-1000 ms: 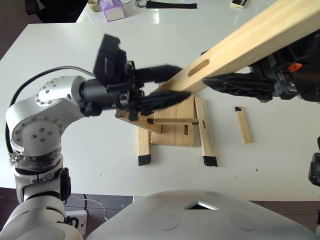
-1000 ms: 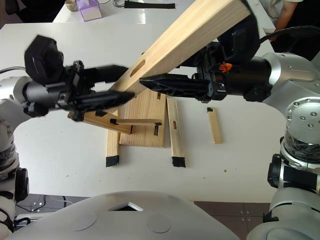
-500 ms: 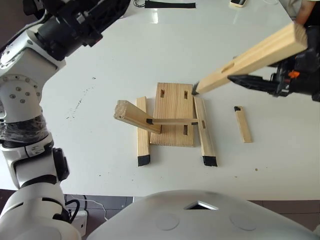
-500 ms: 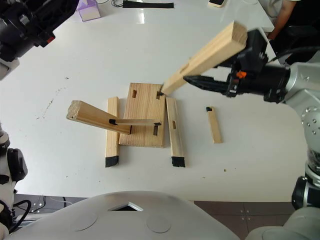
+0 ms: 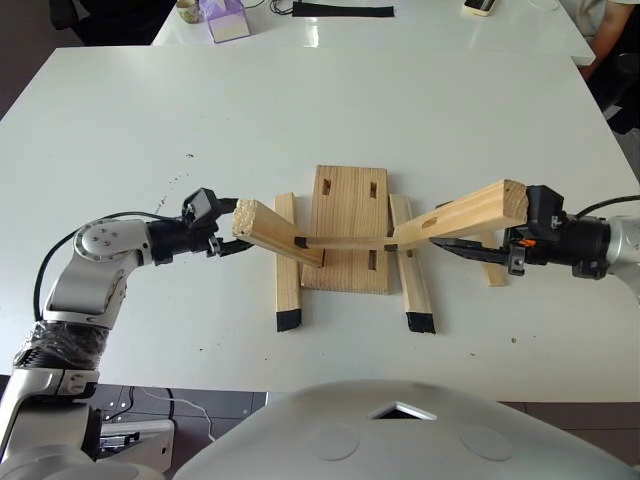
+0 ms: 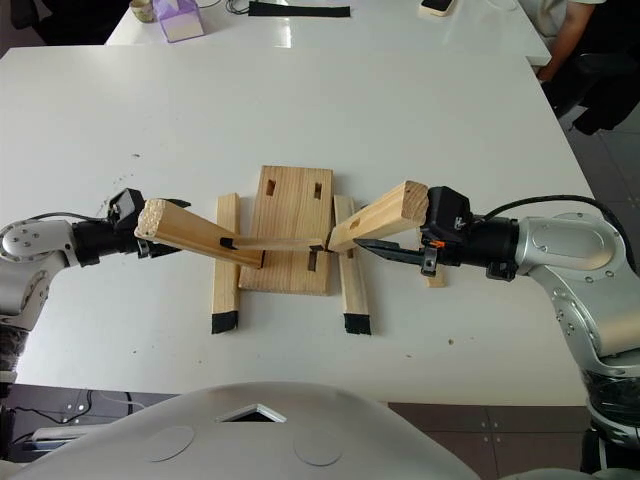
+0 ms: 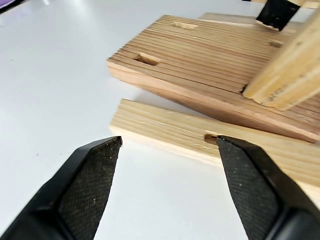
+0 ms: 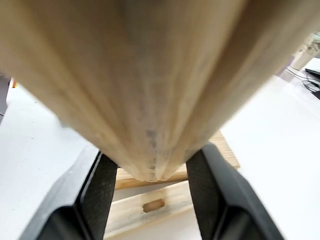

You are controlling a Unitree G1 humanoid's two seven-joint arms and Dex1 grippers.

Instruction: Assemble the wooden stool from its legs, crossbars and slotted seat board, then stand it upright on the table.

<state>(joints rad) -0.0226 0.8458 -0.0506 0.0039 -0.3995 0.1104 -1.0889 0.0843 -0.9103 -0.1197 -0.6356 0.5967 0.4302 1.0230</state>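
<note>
Two raised legs bridge the seat board (image 5: 348, 205), a crossbar (image 5: 345, 242) spanning between them over it; board flat on tabletop (image 5: 300, 120); right tool (image 5: 455, 235) clamped on the right-side leg (image 5: 470, 210); left tool (image 7: 170, 142) wide open, empty, just beside the left-side leg (image 5: 272, 230).

Wide tabletop (image 5: 300, 110) lies open beyond the board (image 5: 349, 190) and along the near edge. Across the middle, the left tilted leg (image 5: 272, 230), crossbar (image 5: 345, 242) and right tilted leg (image 5: 465, 212) bridge the board, flat legs (image 5: 287, 290) beside it, barring low passes.
</note>
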